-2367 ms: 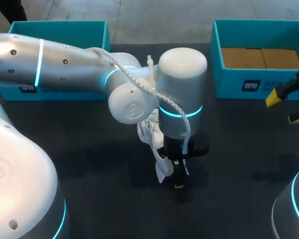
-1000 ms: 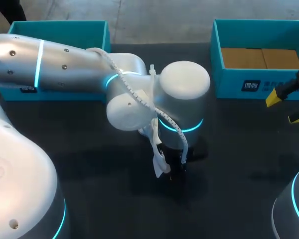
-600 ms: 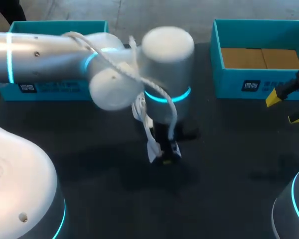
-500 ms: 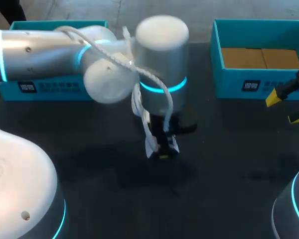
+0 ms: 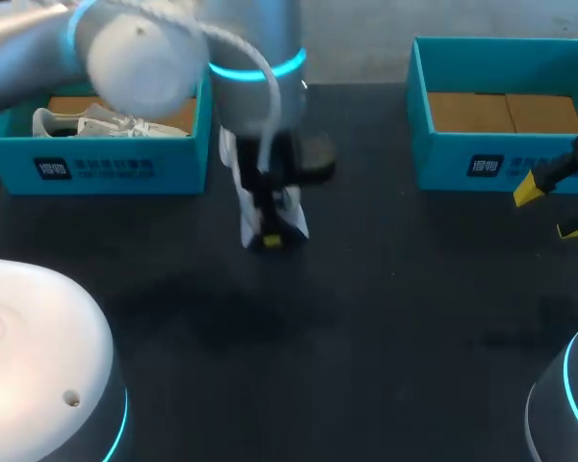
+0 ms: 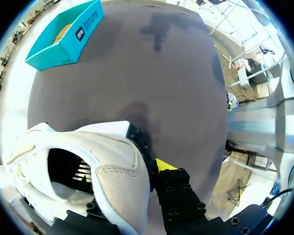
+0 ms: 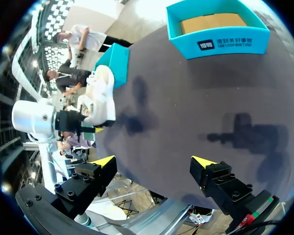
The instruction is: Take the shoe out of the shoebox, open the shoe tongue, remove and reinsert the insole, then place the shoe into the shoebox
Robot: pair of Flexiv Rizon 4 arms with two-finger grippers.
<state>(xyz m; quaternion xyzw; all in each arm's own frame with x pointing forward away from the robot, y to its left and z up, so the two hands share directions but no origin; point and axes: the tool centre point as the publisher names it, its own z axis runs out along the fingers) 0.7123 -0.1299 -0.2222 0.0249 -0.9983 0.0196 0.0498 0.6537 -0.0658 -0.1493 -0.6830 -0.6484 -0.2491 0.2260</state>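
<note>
Left shoebox [image 5: 125,166] contains a second shoe [image 5: 96,123]. Just beside this box, above the table [image 5: 366,318], the left gripper [image 5: 268,231] is clamped on the white shoe [image 6: 103,161] at its heel collar. Well apart from the box, the right gripper [image 7: 154,162] is spread wide and empty.

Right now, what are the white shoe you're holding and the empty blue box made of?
The shoe looks like smooth white leather or faux leather, with a matte, fuzzy, suede-like patch at the heel. The empty blue box is probably cardboard: matte teal outside, plain brown board showing on its floor.
</note>
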